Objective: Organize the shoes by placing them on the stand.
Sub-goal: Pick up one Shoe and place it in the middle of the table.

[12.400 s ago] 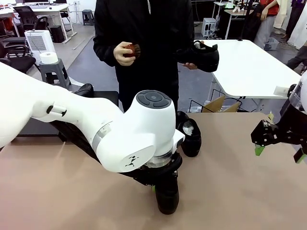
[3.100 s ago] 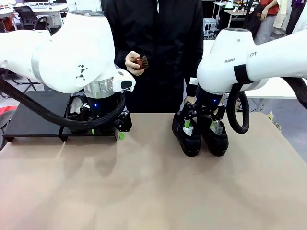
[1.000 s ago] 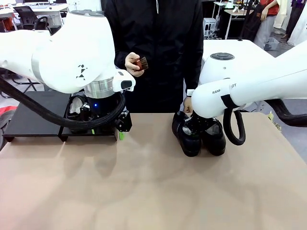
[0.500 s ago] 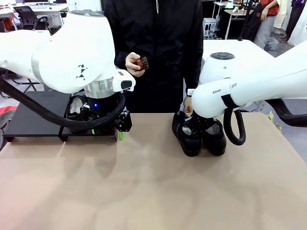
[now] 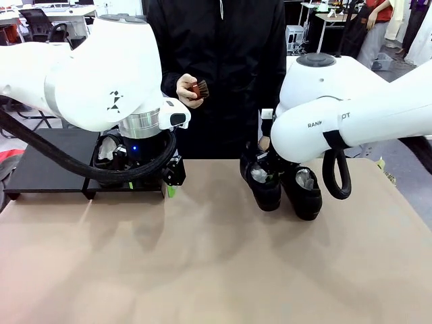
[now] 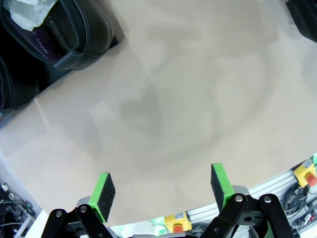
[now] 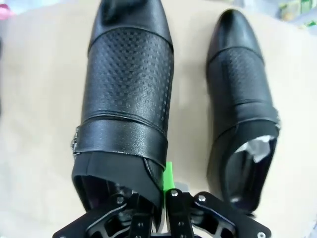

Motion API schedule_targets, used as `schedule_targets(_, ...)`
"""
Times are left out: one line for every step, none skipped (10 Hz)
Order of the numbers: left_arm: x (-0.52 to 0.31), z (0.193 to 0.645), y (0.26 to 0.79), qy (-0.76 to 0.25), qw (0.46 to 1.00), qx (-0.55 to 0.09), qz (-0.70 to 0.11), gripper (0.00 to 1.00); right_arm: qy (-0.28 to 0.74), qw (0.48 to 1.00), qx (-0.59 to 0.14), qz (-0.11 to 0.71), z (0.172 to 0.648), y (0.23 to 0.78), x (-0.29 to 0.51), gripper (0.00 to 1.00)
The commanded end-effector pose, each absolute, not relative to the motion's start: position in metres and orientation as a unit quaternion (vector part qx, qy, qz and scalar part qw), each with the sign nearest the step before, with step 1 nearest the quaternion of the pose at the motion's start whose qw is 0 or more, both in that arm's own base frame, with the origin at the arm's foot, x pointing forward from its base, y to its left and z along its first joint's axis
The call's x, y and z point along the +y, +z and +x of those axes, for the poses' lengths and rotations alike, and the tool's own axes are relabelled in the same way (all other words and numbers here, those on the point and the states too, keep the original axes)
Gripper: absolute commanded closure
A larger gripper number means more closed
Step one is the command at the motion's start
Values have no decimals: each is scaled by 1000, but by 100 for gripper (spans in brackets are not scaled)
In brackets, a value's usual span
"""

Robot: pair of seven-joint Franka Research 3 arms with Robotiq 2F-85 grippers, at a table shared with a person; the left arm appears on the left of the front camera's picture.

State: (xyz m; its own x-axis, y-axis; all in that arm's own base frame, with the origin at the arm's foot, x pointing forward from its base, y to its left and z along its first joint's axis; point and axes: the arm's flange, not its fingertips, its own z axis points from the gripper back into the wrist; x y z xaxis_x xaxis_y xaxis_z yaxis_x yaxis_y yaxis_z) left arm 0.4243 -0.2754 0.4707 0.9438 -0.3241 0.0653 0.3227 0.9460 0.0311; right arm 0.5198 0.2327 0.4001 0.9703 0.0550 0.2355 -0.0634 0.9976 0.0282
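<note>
My right gripper (image 7: 166,191) is shut on the rim of one black shoe (image 7: 126,99), one finger inside its opening. In the front view that shoe (image 5: 265,190) hangs slightly off the tabletop under the right arm. A second shoe (image 5: 304,194) stands on the table beside it, also seen as the shoe with paper stuffing (image 7: 242,109). My left gripper (image 6: 162,186) is open above bare tabletop, close to the stand's right end (image 5: 150,187). A shoe with white stuffing (image 6: 64,29) sits on the black stand (image 5: 47,169), partly hidden by the left arm.
A person in black stands at the far edge and holds a small reddish-brown brush (image 5: 198,88) in one hand. The tan tabletop (image 5: 202,270) stretches wide and bare toward me. The left arm's black cable loops in front of the stand.
The right arm has come down, gripped a shoe and carried it a little up and to the left, away from its neighbour. The left arm has risen, moved to the left and opened its gripper.
</note>
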Motion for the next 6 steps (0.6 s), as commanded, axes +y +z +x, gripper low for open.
schedule_targets(-272, 423, 471, -168, 985, -33, 4, 0, 49, 991, -103, 73, 493, 418, 243, 100)
schedule_targets(-272, 423, 471, -168, 985, -33, 4, 0, 37, 992, -89, 84, 471, 429, 252, 100)
schedule_targets(-272, 423, 471, -168, 985, -33, 4, 0, 31, 993, -77, 86, 447, 433, 261, 100)
schedule_targets(-272, 423, 471, -168, 985, -33, 4, 0, 35, 995, -44, 77, 421, 428, 271, 100)
schedule_targets(-272, 423, 471, -168, 985, -33, 4, 0, 57, 996, -20, 71, 395, 425, 279, 100)
schedule_targets(-272, 423, 471, -168, 985, -33, 4, 0, 37, 994, -67, 76, 445, 425, 276, 100)
